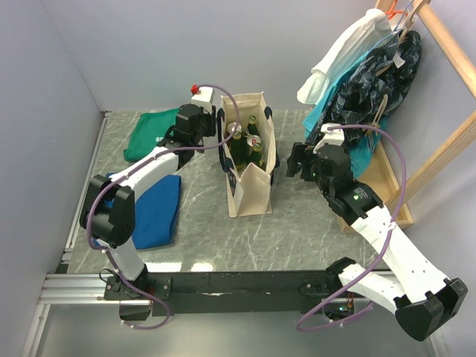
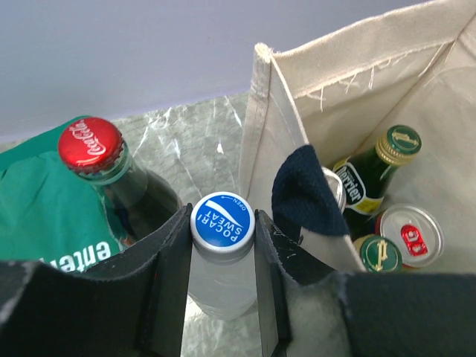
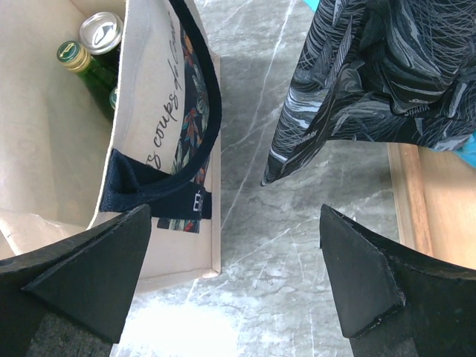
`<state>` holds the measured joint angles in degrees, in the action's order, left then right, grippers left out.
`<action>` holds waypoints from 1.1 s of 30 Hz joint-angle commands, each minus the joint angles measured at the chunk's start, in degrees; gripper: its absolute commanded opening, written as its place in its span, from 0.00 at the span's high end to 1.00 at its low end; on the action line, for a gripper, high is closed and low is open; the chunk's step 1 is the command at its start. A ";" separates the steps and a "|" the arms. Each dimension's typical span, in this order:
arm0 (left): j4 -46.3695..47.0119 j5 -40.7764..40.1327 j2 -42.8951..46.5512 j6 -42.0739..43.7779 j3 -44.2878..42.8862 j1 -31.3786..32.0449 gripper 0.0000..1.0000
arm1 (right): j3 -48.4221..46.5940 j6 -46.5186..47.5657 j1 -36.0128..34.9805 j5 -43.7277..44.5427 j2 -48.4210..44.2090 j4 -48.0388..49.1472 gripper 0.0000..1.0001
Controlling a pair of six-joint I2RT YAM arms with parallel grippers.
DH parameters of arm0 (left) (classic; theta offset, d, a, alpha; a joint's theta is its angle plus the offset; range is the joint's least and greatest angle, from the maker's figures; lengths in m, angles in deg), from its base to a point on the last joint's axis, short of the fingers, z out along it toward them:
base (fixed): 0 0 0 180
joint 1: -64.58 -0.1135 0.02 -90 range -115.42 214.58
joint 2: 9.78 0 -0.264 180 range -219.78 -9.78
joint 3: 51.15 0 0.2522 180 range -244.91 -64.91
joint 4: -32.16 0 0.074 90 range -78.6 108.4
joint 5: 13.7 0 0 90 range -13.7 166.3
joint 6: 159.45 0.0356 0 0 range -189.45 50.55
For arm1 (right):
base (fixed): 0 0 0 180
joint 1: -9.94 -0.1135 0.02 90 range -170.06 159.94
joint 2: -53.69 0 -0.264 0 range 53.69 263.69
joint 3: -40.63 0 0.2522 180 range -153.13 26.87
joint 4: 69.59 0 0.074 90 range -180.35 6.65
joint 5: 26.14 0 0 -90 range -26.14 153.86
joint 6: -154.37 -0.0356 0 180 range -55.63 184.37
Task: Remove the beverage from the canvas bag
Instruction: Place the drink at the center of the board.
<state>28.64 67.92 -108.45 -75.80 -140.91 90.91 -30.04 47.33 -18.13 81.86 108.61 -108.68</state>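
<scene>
The left gripper (image 2: 222,245) is clenched on a bottle (image 2: 222,223), its fingers hiding all but the blue-and-white cap and pale shoulder. The bottle sits just outside the left wall of the cream canvas bag (image 2: 357,67), beside a red-capped cola bottle (image 2: 91,145). Green bottles (image 2: 387,152) and a can (image 2: 409,234) stand half-hidden inside the bag. The right gripper (image 3: 234,216) hangs released beside the bag.

A: Bright, even light throughout; a pale glare patch lies on the bench (image 3: 297,223) just under the right end effector (image 3: 236,223).
B: Shadows are soft. Its fingers (image 3: 89,275) look dark and slightly blurred up close.
</scene>
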 commanded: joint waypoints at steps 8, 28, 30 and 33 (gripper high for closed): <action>23.86 -3.39 1.38 -3.05 3.14 -0.05 0.99 | -0.40 -0.01 0.48 0.81 0.28 1.15 0.00; 28.61 -5.15 -3.37 -1.04 3.32 0.65 0.99 | -0.75 0.07 0.83 0.72 1.77 1.33 0.00; 28.08 -5.15 -3.72 -0.77 2.97 0.74 0.99 | -0.84 0.16 0.92 0.81 1.77 1.33 0.00; 26.86 -5.24 -4.07 0.11 2.18 1.09 0.95 | -0.84 0.25 0.92 0.81 1.86 1.24 0.00</action>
<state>47.72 63.46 -113.04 -77.04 -133.72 91.43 -30.04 47.31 -17.76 81.83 110.44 -108.65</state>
